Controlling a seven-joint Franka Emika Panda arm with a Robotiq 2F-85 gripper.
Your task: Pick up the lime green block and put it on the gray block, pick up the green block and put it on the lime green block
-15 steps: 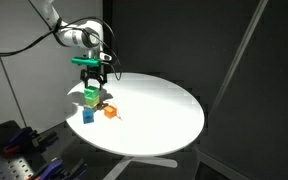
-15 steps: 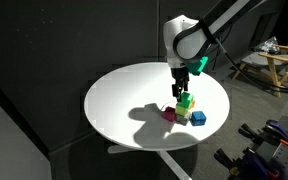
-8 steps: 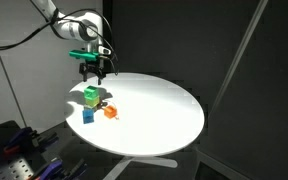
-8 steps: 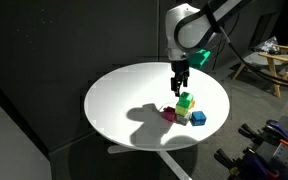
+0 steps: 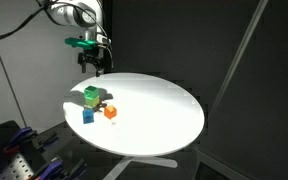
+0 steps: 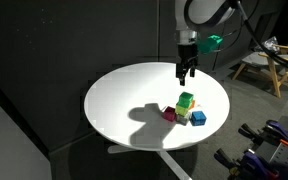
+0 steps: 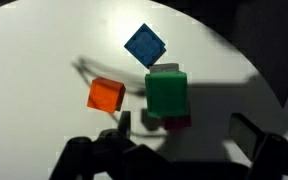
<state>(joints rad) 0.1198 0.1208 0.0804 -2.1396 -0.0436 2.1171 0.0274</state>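
The green block (image 5: 91,94) tops a small stack at the table's edge, also seen in the other exterior view (image 6: 187,98) and the wrist view (image 7: 166,92). The lime green block (image 6: 184,109) sits directly under it. A dark block edge under them (image 7: 174,122), seemingly the gray block, is mostly hidden. My gripper (image 5: 94,64) hangs well above the stack, also visible in an exterior view (image 6: 186,74). Its fingers (image 7: 184,140) are open and hold nothing.
A blue cube (image 5: 88,116) (image 6: 198,118) (image 7: 145,46), an orange cube (image 5: 110,112) (image 7: 105,95) and a dark red cube stand close beside the stack. The round white table (image 5: 159,110) is bare elsewhere. A dark curtain hangs behind it.
The gripper has risen from just above the stack and moved up and away from it, empty. The blocks have not moved.
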